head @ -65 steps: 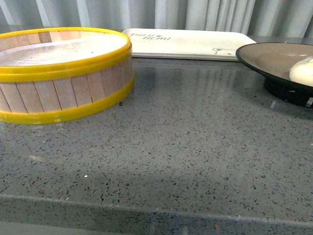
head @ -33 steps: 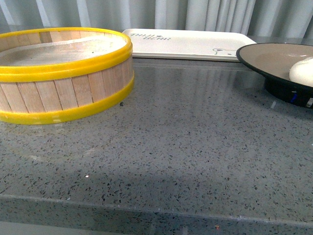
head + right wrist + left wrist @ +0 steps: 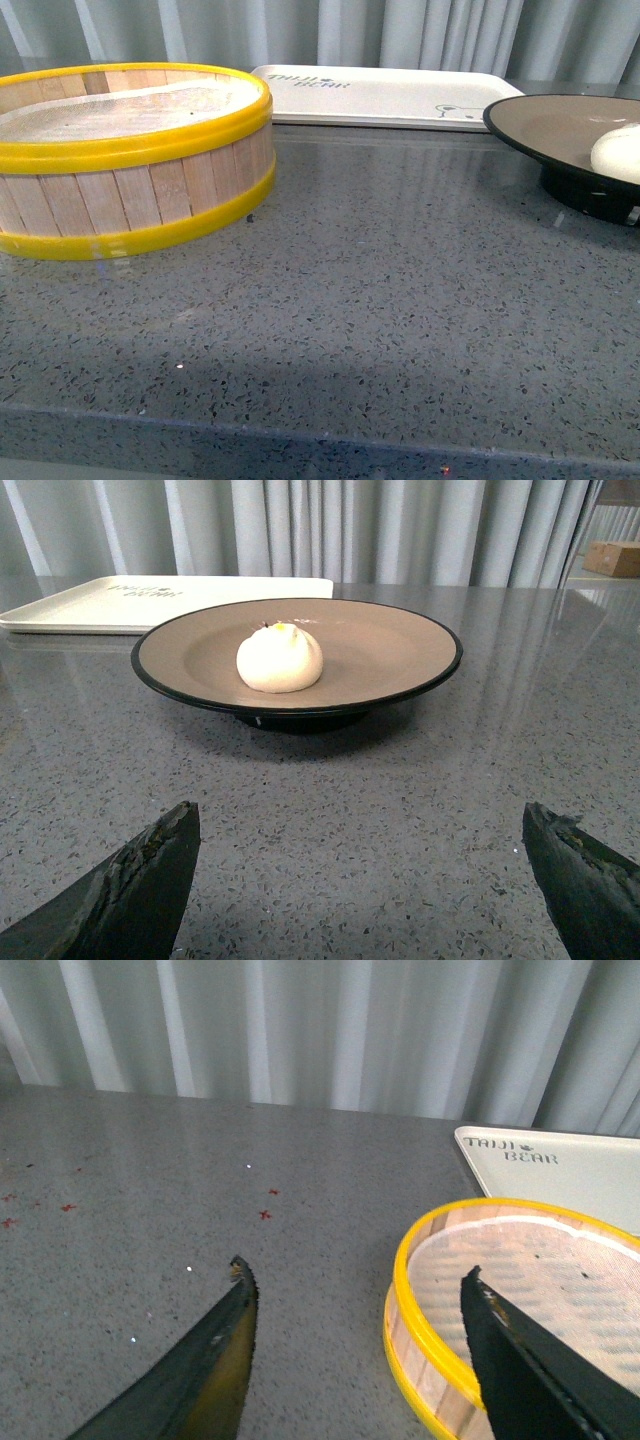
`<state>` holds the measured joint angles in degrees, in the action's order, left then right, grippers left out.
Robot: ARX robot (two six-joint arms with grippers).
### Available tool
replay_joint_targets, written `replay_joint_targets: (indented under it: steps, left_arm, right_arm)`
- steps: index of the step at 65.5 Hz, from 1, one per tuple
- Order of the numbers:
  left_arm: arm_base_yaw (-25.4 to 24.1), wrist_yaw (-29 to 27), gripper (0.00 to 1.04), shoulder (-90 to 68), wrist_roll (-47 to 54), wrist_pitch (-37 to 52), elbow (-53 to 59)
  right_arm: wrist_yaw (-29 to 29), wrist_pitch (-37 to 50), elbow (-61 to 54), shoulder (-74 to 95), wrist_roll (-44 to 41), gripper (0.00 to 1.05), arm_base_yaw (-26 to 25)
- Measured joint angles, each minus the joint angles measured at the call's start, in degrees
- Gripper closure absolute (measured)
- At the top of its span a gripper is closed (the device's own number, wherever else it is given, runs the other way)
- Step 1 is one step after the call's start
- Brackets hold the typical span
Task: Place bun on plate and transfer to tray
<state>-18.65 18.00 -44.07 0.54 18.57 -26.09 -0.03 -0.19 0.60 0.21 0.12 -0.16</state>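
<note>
The white bun [image 3: 279, 659] sits inside the tan plate [image 3: 390, 655] with the black rim. Both also show at the right edge of the front view, bun [image 3: 617, 152] on plate [image 3: 545, 125]. The cream tray [image 3: 380, 96] lies at the back of the counter, behind the plate; it also shows in the right wrist view [image 3: 130, 602] and the left wrist view [image 3: 570, 1165]. My right gripper [image 3: 358, 820] is open and empty, low over the counter, a short way in front of the plate. My left gripper [image 3: 354, 1280] is open and empty, over the near rim of the steamer basket. Neither gripper shows in the front view.
A wooden steamer basket [image 3: 120, 160] with yellow rims stands at the left, its white liner bare; it also shows in the left wrist view [image 3: 520, 1290]. Grey speckled counter [image 3: 400, 300] with its front edge near. Grey curtain behind. A cardboard box [image 3: 616, 557] far right.
The front view has shifted slightly: basket, tray and plate sit a little lower in the frame than a second ago. The bun stays on the plate.
</note>
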Motion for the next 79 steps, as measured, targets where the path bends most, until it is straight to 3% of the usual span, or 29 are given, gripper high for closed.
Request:
replay_joint_targets:
  steps: [7,14,37,41,46,79]
  left_arm:
    - [3.78,-3.56,0.85,3.82,-0.39,1.33,6.51]
    - [6.1,-6.16,1.01,6.99,-0.79,1.9,10.01]
    - [12.44,-12.13,1.01,16.06,-0.66,1.66,18.36]
    - [16.13,-17.16,1.01,17.84,-0.66,0.85,19.41]
    - [18.12,-17.77,1.01,19.61,-0.66,0.2,20.48]
    - [18.67,-18.01,1.01,28.61,-0.66,-5.22,24.0]
  right_arm:
    - [-0.04,0.0,0.0,0.0,0.0,0.08,0.0]
    - [-0.04,0.0,0.0,0.0,0.0,0.08,0.0]
    - [-0.02,0.0,0.0,0.0,0.0,0.08,0.0]
    - [-0.04,0.0,0.0,0.0,0.0,0.08,0.0]
    - [-0.02,0.0,0.0,0.0,0.0,0.08,0.0]
    - [-0.02,0.0,0.0,0.0,0.0,0.08,0.0]
